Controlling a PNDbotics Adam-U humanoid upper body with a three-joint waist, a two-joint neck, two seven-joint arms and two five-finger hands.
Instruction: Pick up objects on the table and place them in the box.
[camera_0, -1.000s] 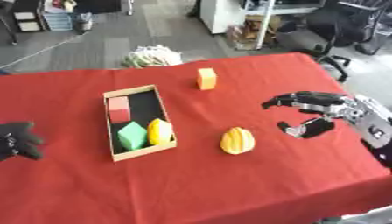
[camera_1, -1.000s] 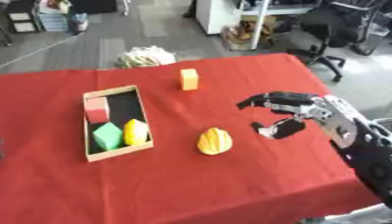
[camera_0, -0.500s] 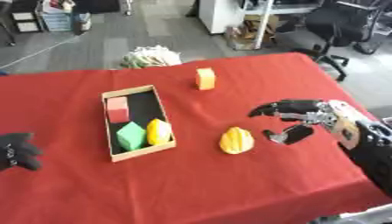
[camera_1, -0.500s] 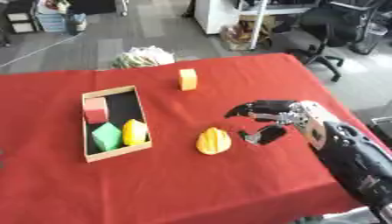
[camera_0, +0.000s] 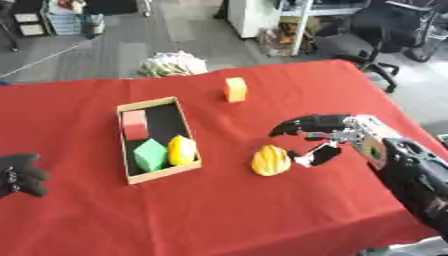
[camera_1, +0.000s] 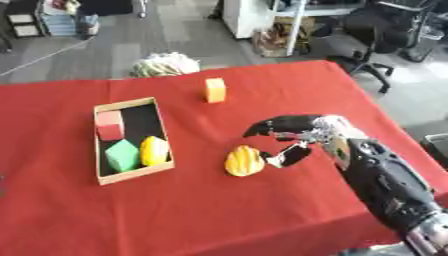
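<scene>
Reaching in from the table's right edge, the right hand, fingers spread apart, hovers next to the yellow croissant beside the box, ready to grasp.

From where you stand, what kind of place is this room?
Probably an office or lab: grey carpet floor, black office chairs and a white shelf unit stand behind the red-covered table.

The right hand reaches in, fingers spread wide apart. The left hand hovers still at the edge.
</scene>
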